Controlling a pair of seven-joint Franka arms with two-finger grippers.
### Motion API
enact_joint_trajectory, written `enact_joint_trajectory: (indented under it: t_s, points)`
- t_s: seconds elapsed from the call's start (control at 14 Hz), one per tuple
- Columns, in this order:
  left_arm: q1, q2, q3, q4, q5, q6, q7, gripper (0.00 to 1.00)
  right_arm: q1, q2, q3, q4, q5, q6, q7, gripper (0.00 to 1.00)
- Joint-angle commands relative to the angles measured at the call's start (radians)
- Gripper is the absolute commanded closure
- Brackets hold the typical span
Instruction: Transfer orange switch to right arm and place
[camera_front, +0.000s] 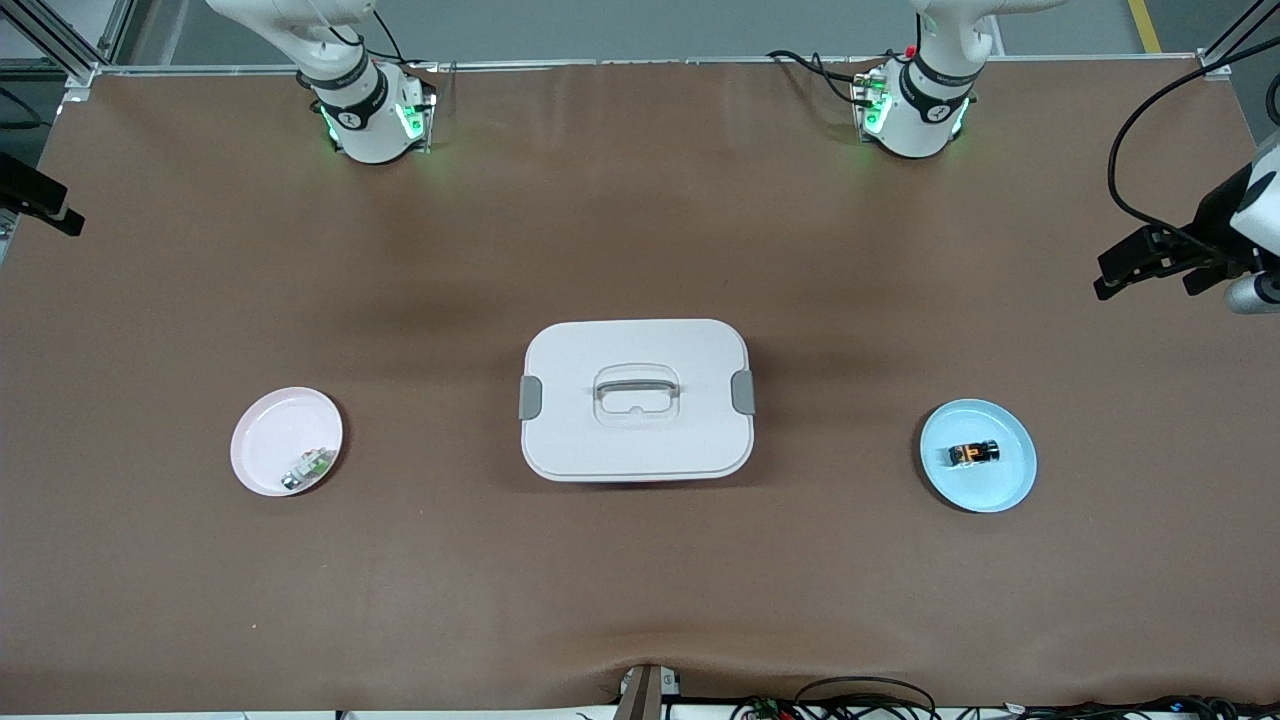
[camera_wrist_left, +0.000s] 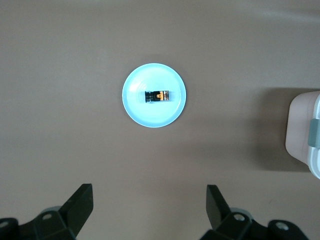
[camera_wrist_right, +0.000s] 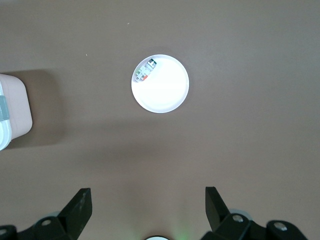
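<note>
Resting in the blue plate (camera_front: 1012, 486) toward the left arm's end, the orange switch (camera_front: 974, 453) lies lengthwise along the table. Left gripper (camera_wrist_left: 150, 205), fingers apart, hovers closest; right gripper (camera_wrist_right: 148, 205), fingers apart, waits high above the table.

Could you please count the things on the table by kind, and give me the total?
Plates: 2, a blue plate and a pink plate
Small electrical parts: 2, the orange switch on the blue plate and a green-white-silver part on the pink plate
Lidded boxes: 1, a white box between the plates
Total: 5
</note>
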Motion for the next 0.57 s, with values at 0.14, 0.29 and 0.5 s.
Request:
enact_joint_trajectory:
  t_s: [0.14, 0.29, 0.5]
  points:
    - [0.016, 0.112, 0.010, 0.054, -0.014, -0.001, -0.034, 0.00, -0.012, 0.009, 0.005, 0.019, -0.002, -0.007, 0.011, 0.00]
    - [0.010, 0.151, 0.012, 0.056, -0.004, 0.005, -0.035, 0.00, -0.014, 0.009, 0.005, 0.019, -0.002, -0.010, 0.011, 0.00]
    - [0.004, 0.211, 0.010, 0.048, 0.030, 0.041, -0.061, 0.00, -0.014, 0.009, 0.005, 0.019, -0.002, -0.013, 0.011, 0.00]
